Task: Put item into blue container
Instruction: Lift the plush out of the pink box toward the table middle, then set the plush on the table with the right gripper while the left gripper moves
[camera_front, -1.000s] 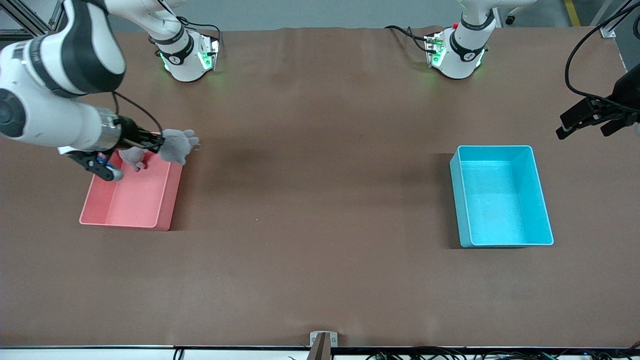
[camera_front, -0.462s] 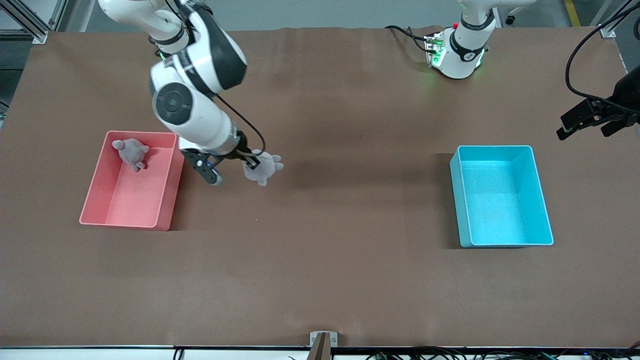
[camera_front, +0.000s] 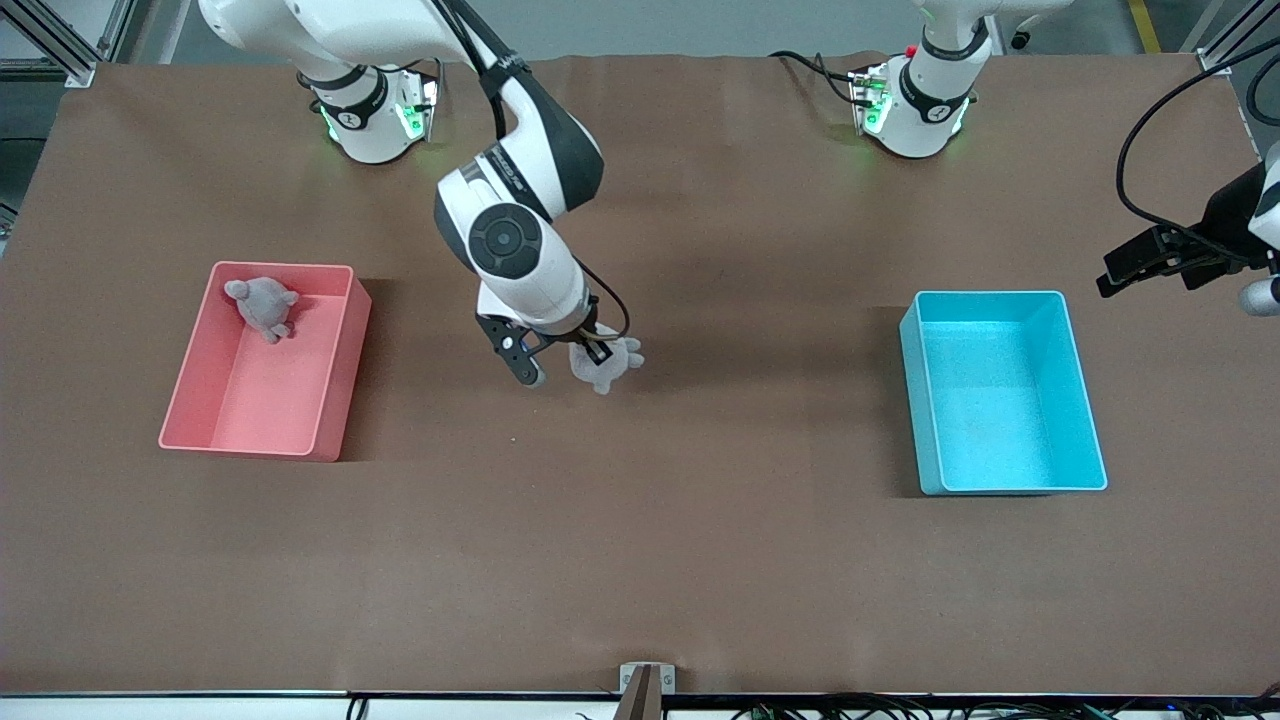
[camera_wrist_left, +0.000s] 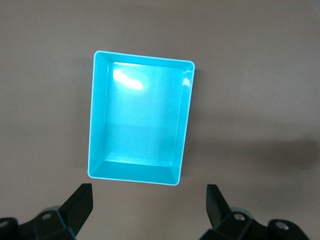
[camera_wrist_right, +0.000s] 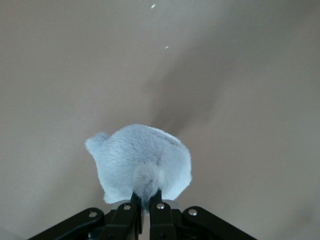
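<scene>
1. The left tool (camera_front: 1150, 262) sits at the front view's edge, its arm cut off there.
2. The right tool (camera_wrist_right: 142, 209) hides part of the grey plush toy (camera_wrist_right: 141, 162) it pinches.

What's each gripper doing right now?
Left gripper: open, holding nothing, over the blue container.
Right gripper: shut on a grey plush toy, above the table.
</scene>
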